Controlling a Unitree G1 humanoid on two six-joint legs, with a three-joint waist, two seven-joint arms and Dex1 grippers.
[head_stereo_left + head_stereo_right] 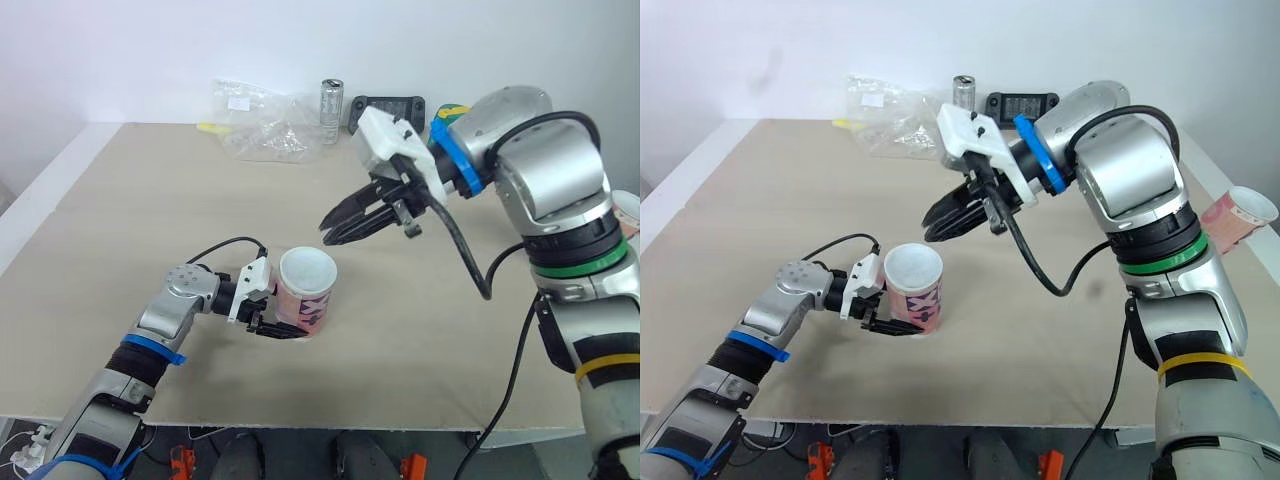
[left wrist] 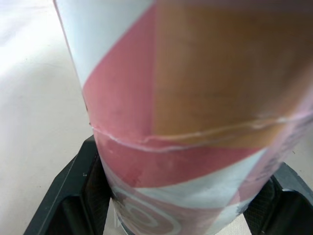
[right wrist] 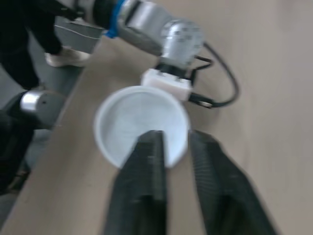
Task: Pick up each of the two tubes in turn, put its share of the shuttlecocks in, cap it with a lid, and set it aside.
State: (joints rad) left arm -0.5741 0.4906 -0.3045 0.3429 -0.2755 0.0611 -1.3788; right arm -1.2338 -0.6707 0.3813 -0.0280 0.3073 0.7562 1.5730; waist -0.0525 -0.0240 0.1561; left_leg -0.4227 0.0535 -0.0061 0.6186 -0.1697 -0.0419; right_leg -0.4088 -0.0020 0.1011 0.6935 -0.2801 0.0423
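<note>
Where the tan table (image 1: 120, 230) nears its front edge, pink patterned tube (image 1: 305, 300) upright, white top, clamped low by left gripper (image 1: 280, 330), right gripper (image 1: 332, 232) just above, fingers narrowly parted, empty.

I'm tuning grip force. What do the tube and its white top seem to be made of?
Tube: probably cardboard under a matt printed paper wrap; a spiral seam crosses the pink, white and tan print just above where the left end effector grips it. White top: seemingly a smooth plastic lid with an even raised rim, though the look leaves that open.
</note>
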